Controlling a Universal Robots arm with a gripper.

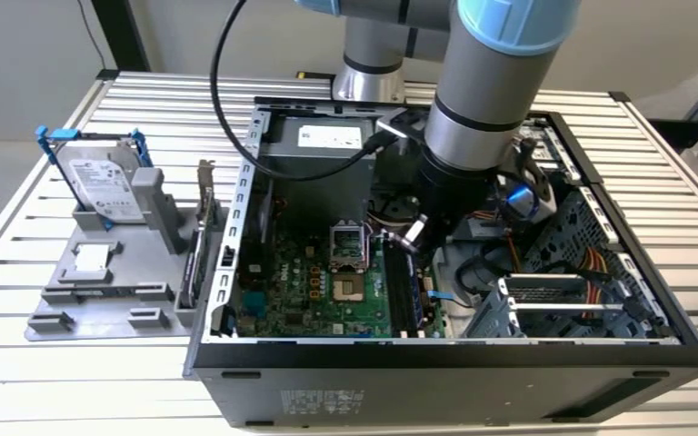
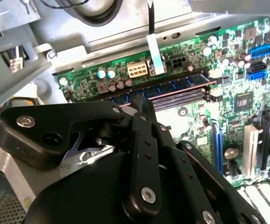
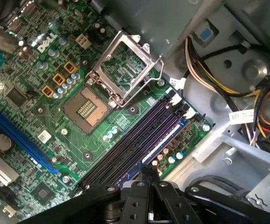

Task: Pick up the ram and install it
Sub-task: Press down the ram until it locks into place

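Observation:
The ram, a bluish-green stick with dark chips, stands on edge in the outermost of the long memory slots on the green motherboard. From above it shows as a thin blue-white line beside the dark empty slots. My gripper reaches down into the open computer case. Its black fingers are pressed together on the stick's top edge near its middle, as both wrist views show. In the exterior view the gripper hangs just above the slots.
A silver hard drive in a blue frame leans on a grey fixture at the exterior view's left, outside the case. The open CPU socket lies beside the slots. Bundled cables and the metal drive cage crowd the other side.

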